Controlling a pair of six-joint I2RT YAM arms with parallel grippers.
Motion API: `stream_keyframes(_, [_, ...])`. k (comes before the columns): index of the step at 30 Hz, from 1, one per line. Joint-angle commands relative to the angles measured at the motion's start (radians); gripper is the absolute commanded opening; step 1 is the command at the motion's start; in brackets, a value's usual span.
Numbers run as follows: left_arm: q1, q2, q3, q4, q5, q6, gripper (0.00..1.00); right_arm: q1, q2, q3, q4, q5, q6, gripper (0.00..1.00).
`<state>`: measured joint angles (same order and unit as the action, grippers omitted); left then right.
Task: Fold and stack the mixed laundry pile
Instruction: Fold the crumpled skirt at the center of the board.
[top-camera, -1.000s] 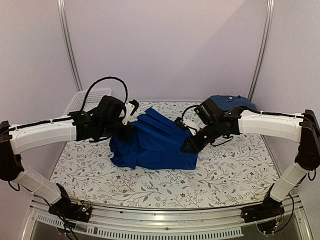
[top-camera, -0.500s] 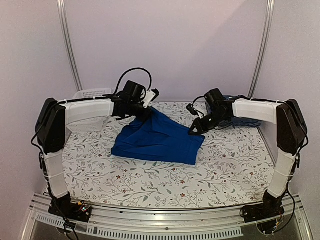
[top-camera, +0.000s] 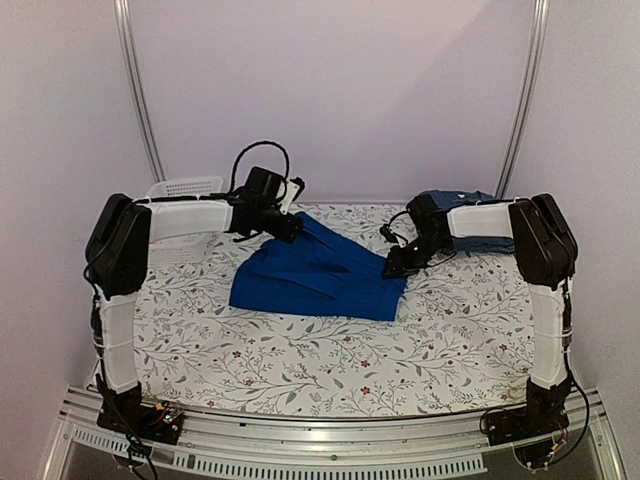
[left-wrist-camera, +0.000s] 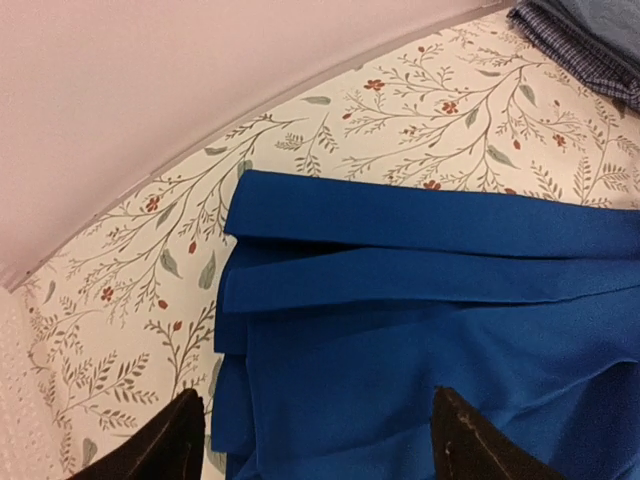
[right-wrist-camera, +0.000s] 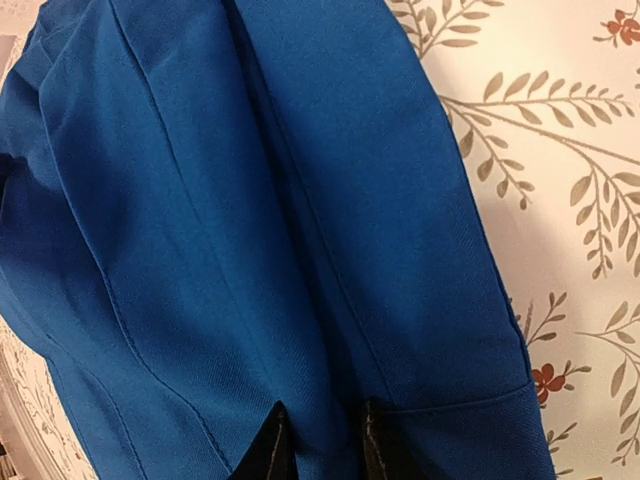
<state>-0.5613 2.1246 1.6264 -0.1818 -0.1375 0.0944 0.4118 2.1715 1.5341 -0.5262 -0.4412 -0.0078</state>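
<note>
**Release cleanly, then square up the fold**

The royal-blue garment (top-camera: 320, 280) lies in the middle of the desk (top-camera: 300, 370), nearer the far edge. It is doubled over, with long pleats running across it and a rumpled lump on the side toward the desk's left edge.

The left hand (top-camera: 288, 228) hovers over the garment's far-left corner, fingers spread wide with nothing between them. The right hand (top-camera: 396, 264) is at the far-right corner of the cloth and is narrow. Its fingertips (right-wrist-camera: 272, 448) rest on the hem with a ridge of fabric in the gap, and I cannot tell whether they nip it.

To do this step well, both hands should probably lift straight off so that no corner drags. The rumpled side looks like it needs smoothing before another fold, with the edges matched to the straighter right hem.

The folded stack (top-camera: 470, 205) at the far-right corner is half covered by the right arm. Dark blue and checked cloth shows there, but the layers cannot be counted. The white mesh basket (top-camera: 182, 190) at the far-left corner sits mostly behind the left arm, so its contents are unseen. What kind of garment the royal-blue one is stays unclear.
</note>
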Motion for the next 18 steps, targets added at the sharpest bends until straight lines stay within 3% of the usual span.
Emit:
stream_keyframes(1, [0.020,-0.220,-0.135,0.061,-0.035,-0.137,0.82,-0.001,-0.006,0.001,-0.011,0.082,0.043,0.24])
stream_keyframes(6, [0.017,-0.380,-0.333,0.074,0.060,-0.258,0.96,-0.001,-0.093,-0.008,0.035,0.117,0.062,0.23])
stream_keyframes(10, [0.011,-0.456,-0.439,0.051,0.130,-0.355,1.00,-0.001,-0.098,0.034,0.019,0.110,0.040,0.49])
stream_keyframes(13, [-0.007,-0.493,-0.521,0.063,0.197,-0.421,1.00,-0.001,-0.039,0.067,0.008,0.042,0.019,0.55])
stream_keyframes(18, [-0.062,-0.490,-0.604,0.052,0.190,-0.496,1.00,-0.001,0.055,0.084,0.008,0.004,0.019,0.58])
